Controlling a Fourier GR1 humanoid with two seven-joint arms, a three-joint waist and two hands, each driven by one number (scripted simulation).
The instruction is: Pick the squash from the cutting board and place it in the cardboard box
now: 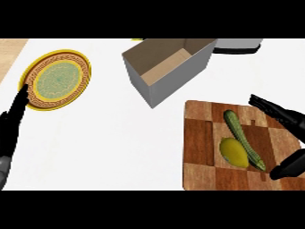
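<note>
No writing shows. One green squash [243, 138] and one lemon [234, 152] lie on the board [201, 147], right of one box [164, 71]. Right hand [300, 134] spreads wide beside them; left hand [6, 129] rests open near one plate [57, 79].

Your right hand [298, 134] sits open over the right side of the cutting board [201, 134], with the squash untouched.

On the cutting board you see a long green squash [243, 139] lying slantwise, and a yellow lemon-like fruit [234, 152] touching its left side near the lower end. Your right hand's fingers [273, 108] stretch above the board's upper right corner, and the thumb [293, 164] points down at its lower right edge, just beside the squash's tip. The open cardboard box [168, 69] stands up and left of the board, apart from it. Far left of the board lies a yellow patterned plate [57, 80]. Your left hand [6, 129] rests open below that plate, fingertips at its rim.
</note>
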